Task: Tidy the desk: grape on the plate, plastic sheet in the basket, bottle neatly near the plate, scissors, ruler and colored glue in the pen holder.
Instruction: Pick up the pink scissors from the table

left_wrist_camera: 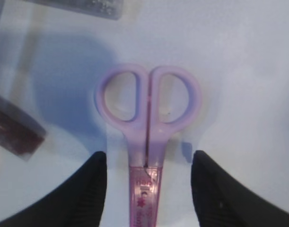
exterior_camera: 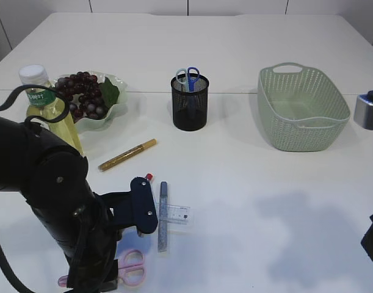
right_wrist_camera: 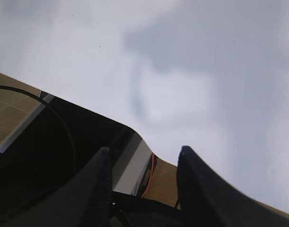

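Observation:
Pink scissors (left_wrist_camera: 146, 123) lie flat on the white table, handles pointing away from my left gripper (left_wrist_camera: 149, 156). That gripper is open, its fingers apart on either side of the scissors' sheathed blades and not touching them. In the exterior view the scissors (exterior_camera: 132, 268) lie at the front left under my left arm (exterior_camera: 58, 201). The clear ruler (exterior_camera: 177, 213) and a grey glue pen (exterior_camera: 163, 213) lie crossed nearby, with a gold glue pen (exterior_camera: 127, 154) farther back. The grape (exterior_camera: 82, 91) is on the plate (exterior_camera: 118, 101), and the bottle (exterior_camera: 49, 110) stands beside it. My right gripper (right_wrist_camera: 144, 153) is open and empty. The plastic sheet is out of view.
The black mesh pen holder (exterior_camera: 190, 107) at centre back has blue scissors (exterior_camera: 188, 76) in it. A green basket (exterior_camera: 302, 107) stands at back right, with a silver object (exterior_camera: 369, 110) at the right edge. My right arm (exterior_camera: 372, 238) hangs off the table's front right.

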Robot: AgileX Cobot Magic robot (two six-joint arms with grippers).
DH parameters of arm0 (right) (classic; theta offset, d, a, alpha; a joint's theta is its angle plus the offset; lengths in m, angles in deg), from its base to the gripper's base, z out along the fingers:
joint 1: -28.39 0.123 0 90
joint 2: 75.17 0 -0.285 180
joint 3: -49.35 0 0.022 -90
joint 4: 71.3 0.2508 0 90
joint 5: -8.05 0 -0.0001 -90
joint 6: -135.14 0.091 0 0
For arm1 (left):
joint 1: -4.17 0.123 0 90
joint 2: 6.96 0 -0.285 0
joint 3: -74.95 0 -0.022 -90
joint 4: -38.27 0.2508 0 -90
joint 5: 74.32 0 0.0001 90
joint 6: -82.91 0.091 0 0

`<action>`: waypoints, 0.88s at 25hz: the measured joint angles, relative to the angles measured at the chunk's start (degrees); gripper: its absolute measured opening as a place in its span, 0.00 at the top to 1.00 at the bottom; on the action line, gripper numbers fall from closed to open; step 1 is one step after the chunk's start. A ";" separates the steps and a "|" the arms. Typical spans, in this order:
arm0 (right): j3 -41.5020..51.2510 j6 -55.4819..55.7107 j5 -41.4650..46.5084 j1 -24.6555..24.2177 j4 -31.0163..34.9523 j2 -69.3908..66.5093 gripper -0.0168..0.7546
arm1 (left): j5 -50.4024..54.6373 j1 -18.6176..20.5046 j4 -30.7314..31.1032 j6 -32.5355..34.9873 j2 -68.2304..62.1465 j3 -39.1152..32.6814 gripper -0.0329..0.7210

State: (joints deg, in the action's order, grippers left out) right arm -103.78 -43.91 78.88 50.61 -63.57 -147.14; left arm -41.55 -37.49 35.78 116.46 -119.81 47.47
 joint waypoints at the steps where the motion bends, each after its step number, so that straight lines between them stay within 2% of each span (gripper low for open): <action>1: 0.00 0.00 0.00 0.00 0.00 0.00 0.51 | -0.10 0.00 0.00 0.00 0.00 0.00 0.41; 13: 0.00 0.00 0.00 0.00 -0.08 0.00 0.51 | -0.32 0.00 -0.77 0.04 -1.17 0.00 0.41; 22: 0.00 0.00 0.00 0.00 -0.08 0.00 0.51 | -0.67 0.00 -1.82 0.04 -1.91 0.00 0.48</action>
State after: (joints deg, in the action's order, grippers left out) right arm -103.78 -43.91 78.88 50.61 -63.65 -147.14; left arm -42.22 -37.49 33.96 116.50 -121.72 47.47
